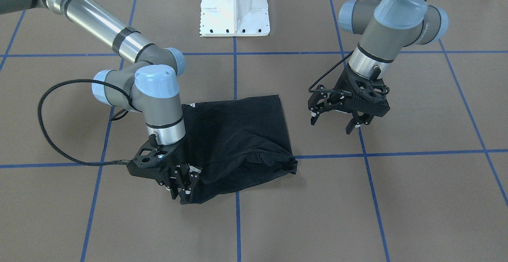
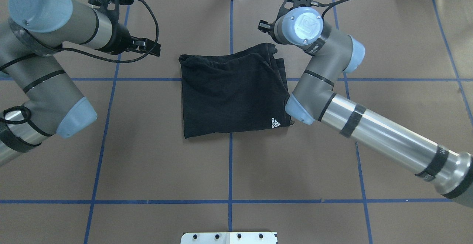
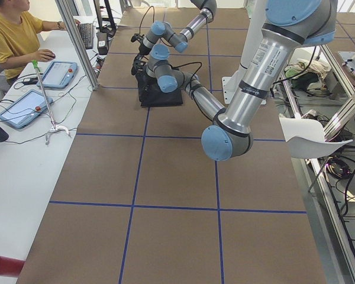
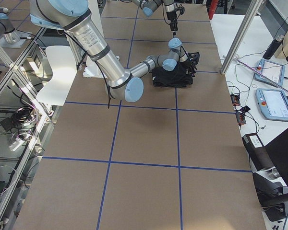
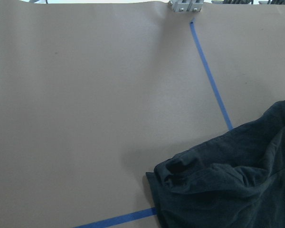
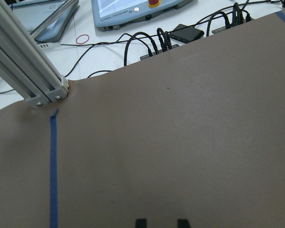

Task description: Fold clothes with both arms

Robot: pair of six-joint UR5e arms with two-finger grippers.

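The black T-shirt (image 2: 232, 92) is seen laid on the brown table (image 2: 147, 162), folded into a rough rectangle, with its far edge left bunched and rumpled. A small white striped mark (image 2: 275, 122) is shown at the shirt's 5 o'clock corner in the overhead view. In that view the right gripper (image 1: 180, 190) is placed at about 1 o'clock from the shirt's middle, just beyond its far right corner. In the front-facing view it is set low against the cloth at the shirt's 7 o'clock corner; whether cloth is touched cannot be told. Its fingertips (image 6: 141, 222) are shown in the right wrist view held a little apart, with only bare table between them, so nothing is gripped. The left gripper (image 1: 332, 125) is held above the table with its fingers spread wide and nothing between them. It is kept well apart from the shirt, at 3 o'clock from it in the front-facing view and at about 10 o'clock in the overhead view. In the left wrist view the rumpled edge of the shirt is seen at 4 o'clock of the frame.
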